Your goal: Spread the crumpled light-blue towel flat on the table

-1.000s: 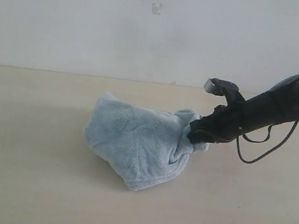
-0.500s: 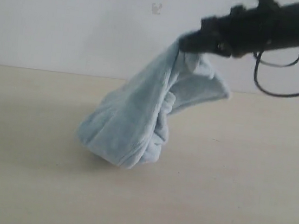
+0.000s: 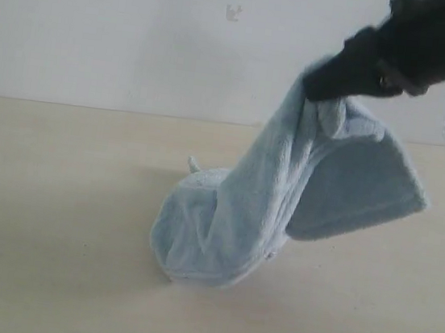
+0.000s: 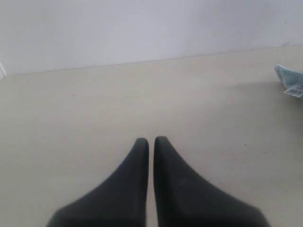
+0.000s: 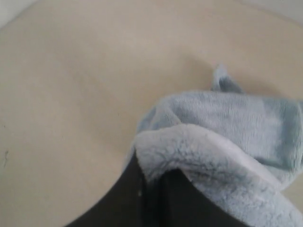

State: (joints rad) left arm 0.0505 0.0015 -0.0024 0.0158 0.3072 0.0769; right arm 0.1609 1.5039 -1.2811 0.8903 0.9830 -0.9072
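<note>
The table (image 3: 47,275) is a smooth, pale beige surface. Near its middle the lower part of the towel (image 3: 222,231) rests as a heap. The rest goes up toward 1 o'clock, where the right gripper (image 3: 324,83) is clamped on its edge, and one flap hangs at 3 o'clock. The left gripper (image 4: 151,142) has its jaws pressed together and holds nothing. A white tag (image 4: 294,91) on a towel corner carries marks too small to read. Behind stands a plain white wall (image 3: 101,30) with a small grey mark (image 3: 233,12)
</note>
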